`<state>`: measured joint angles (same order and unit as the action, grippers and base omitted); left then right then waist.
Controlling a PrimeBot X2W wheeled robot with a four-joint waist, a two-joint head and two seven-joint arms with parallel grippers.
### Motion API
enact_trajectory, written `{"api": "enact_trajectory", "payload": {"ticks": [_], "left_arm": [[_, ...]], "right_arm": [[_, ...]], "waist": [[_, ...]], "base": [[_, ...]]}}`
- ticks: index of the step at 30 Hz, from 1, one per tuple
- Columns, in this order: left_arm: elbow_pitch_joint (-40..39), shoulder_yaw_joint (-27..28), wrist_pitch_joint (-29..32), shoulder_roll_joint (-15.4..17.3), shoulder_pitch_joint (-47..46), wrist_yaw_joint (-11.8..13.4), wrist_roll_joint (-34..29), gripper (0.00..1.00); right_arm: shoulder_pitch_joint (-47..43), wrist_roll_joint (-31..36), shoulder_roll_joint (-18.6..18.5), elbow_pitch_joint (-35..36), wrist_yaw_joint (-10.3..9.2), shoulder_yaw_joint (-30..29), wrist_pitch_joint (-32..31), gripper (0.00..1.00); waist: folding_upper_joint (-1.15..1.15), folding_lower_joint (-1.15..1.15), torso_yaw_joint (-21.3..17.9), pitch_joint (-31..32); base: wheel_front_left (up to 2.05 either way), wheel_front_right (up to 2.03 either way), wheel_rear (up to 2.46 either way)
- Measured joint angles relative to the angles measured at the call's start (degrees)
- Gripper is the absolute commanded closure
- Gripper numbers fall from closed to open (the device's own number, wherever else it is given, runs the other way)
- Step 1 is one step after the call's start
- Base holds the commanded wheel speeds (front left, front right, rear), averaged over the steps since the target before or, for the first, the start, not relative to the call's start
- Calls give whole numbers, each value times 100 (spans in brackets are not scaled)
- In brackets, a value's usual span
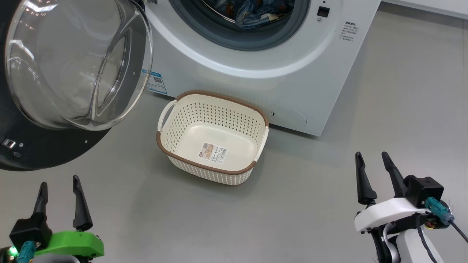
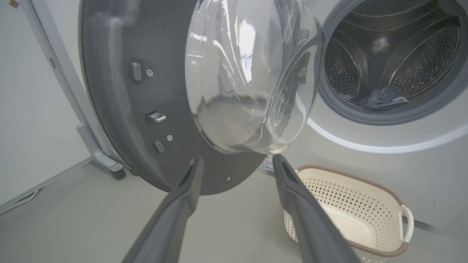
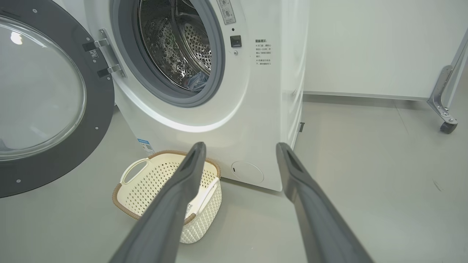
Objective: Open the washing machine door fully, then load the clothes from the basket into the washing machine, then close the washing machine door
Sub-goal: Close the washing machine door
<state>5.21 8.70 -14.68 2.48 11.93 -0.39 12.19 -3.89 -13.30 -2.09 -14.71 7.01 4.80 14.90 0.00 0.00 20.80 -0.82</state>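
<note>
Washing machine door stands wide open, clothes inside the drum, basket on the floor. Left claw and right claw both gape wide, holding nothing.

Left end effector: two long dark fingers, slim, tapering to pointed tips, wider at the base. They are mounted on a bright green housing, w/ a black block next to it, a teal connector under that & a small green light at the edge.

Right end effector: same dark fingers, but on a white rounded housing. It has a black boxy module w/ a teal plug & a black cable running off it. Below is a pale forearm w/ another dark lead along it.

In the wrist views the fingers look matte dark grey & smooth, w/ a shallow recess on the inner face near each tip.
</note>
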Motion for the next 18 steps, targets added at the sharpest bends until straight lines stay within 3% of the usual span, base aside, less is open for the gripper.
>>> {"api": "enact_trajectory", "payload": {"ticks": [15,16,17,18], "left_arm": [[-25,2,0,0,4,16,0,0],[-25,1,0,0,4,16,2,26],[-25,-2,0,0,4,16,2,69],[-21,-5,0,0,4,16,16,100]], "right_arm": [[2,24,0,-13,0,52,0,0],[3,24,0,-13,0,52,0,0],[4,24,0,-14,0,51,0,0],[6,24,0,-15,0,51,0,0]], "waist": [[0,0,-13,-31],[0,0,-18,-35],[0,0,-23,-39],[0,0,-29,-43]], "base": [[0,0,0],[0,0,0],[0,0,0],[0,0,0]]}}
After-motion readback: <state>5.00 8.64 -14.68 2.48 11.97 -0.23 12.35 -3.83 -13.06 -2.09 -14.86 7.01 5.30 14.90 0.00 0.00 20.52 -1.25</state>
